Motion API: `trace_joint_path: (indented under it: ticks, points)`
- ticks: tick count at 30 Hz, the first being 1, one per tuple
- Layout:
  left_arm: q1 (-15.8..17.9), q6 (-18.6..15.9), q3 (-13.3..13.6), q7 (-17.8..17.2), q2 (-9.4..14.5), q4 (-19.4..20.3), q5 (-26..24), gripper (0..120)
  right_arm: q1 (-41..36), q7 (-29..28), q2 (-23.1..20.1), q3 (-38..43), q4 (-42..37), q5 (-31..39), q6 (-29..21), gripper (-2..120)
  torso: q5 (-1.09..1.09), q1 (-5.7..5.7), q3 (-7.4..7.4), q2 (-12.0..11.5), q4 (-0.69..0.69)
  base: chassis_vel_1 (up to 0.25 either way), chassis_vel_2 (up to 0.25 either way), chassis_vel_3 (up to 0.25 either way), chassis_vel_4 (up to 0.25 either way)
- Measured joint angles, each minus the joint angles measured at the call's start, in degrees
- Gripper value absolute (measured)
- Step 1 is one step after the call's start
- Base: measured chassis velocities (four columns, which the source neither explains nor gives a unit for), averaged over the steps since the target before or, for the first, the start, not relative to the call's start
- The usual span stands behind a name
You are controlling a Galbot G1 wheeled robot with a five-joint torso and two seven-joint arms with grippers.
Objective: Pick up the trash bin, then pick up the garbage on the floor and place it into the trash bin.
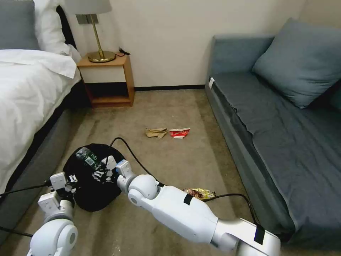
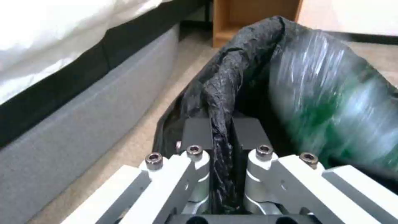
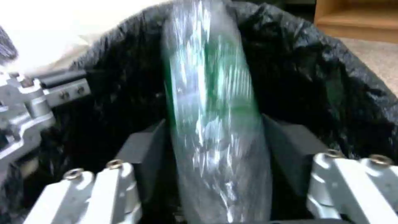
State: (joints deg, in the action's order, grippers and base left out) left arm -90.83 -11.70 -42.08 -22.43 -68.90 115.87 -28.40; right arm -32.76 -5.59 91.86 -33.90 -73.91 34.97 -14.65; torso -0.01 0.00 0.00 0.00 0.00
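Observation:
The trash bin (image 1: pixel 93 193), lined with a black bag, stands on the carpet beside the bed. My left gripper (image 1: pixel 71 179) is shut on its bagged rim (image 2: pixel 224 77), the plastic pinched between the pads. My right gripper (image 1: pixel 105 170) is over the bin's mouth, fingers spread. The clear bottle with the green label (image 1: pixel 87 157) is blurred between them (image 3: pixel 211 93), lying into the bag. On the carpet lie crumpled brown paper (image 1: pixel 155 132), a crushed red-white cup (image 1: pixel 179 132) and a yellow-red wrapper (image 1: pixel 199 193).
The bed (image 1: pixel 25 92) runs along the left, close to the bin. A wooden nightstand (image 1: pixel 108 78) with a brass lamp (image 1: pixel 100 53) stands at the back wall. A blue-grey sofa (image 1: pixel 270 128) fills the right side. Black cables (image 1: pixel 135 156) trail from both arms.

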Motion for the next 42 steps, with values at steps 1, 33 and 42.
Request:
trace_joint_path:
  ticks: [1,33,42]
  points:
    - [0.09,0.0,0.01,0.0,-0.02,0.0,0.01,8,-0.08,0.02,-0.14,0.03,-0.05,-0.14,0.0,70,0.0,0.0,0.0,0.0,0.0,0.0,0.0,0.0,0.0]
    - [-0.13,0.58,-0.32,-0.12,2.02,-0.05,-0.14,7,-4.26,8.64,-30.28,9.75,-12.03,-9.71,-14.42,100,0.03,0.0,0.0,0.0,-0.01,0.0,0.0,0.0,0.0]
    - [-1.22,0.99,-0.47,-0.14,2.73,0.36,-0.03,7,-8.29,18.79,-33.04,14.73,-8.82,-15.59,-19.25,100,0.03,0.0,0.0,0.0,0.0,0.0,0.0,0.0,0.0]
